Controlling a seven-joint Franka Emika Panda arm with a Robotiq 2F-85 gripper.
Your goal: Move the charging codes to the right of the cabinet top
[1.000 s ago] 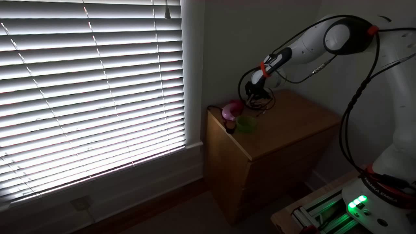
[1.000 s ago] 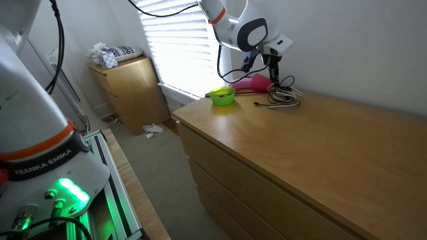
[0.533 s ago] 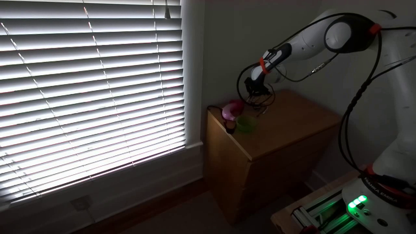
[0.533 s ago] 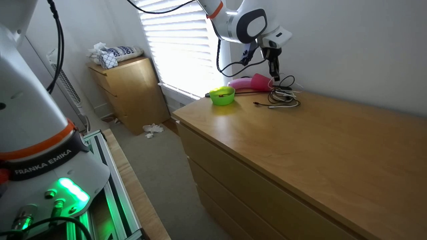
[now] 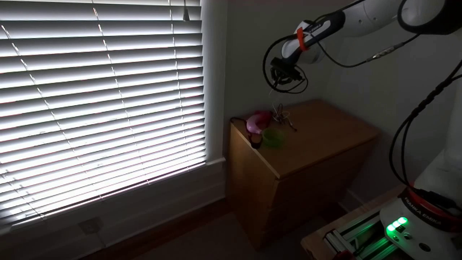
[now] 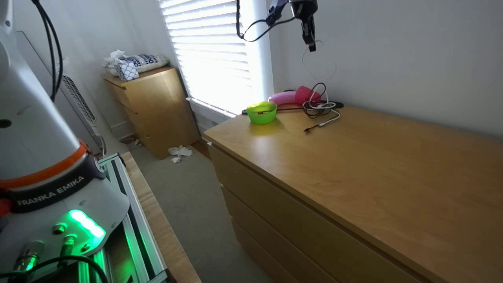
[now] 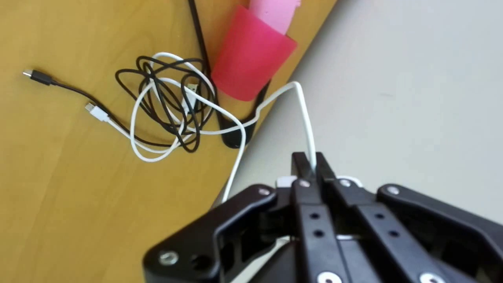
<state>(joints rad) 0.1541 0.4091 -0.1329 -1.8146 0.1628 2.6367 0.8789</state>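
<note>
Just beside the pink-red object [image 7: 251, 59], near the wall-side edge [image 6: 408, 119], the charging codes [image 7: 190, 98] sit bunched on the cabinet top [image 6: 377, 169], touching that object or not I can't quite tell, while overhead the gripper [image 7: 312, 165] pinches their white cord [image 7: 308, 127], and away from the pink-red object the wood runs wide open to the front edge [image 6: 310, 200].
</note>
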